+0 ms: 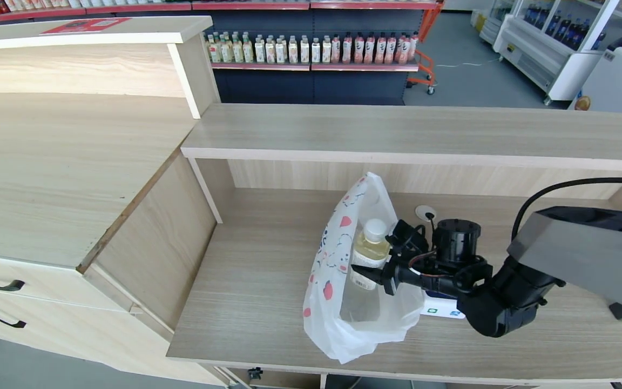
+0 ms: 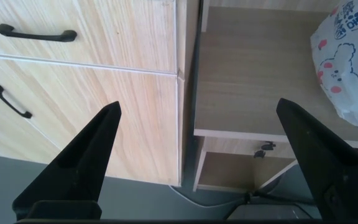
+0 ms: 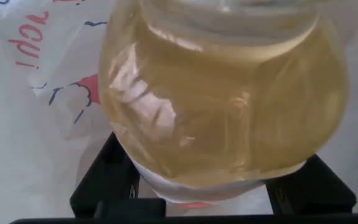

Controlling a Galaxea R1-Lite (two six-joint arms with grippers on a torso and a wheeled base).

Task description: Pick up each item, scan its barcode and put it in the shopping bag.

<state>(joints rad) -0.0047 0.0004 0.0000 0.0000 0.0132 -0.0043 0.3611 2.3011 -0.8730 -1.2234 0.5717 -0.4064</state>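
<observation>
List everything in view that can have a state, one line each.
shopping bag: open, standing on the counter.
bottle: capped, upright, in the shopping bag's mouth.
right gripper: shut on the bottle.
left gripper: open, empty.
drawers: shut.

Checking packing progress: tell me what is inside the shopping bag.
A bottle of yellowish liquid, white-capped, upright in the shopping bag, gripped by the right gripper. The bag's folds hide whatever else may lie below.
</observation>
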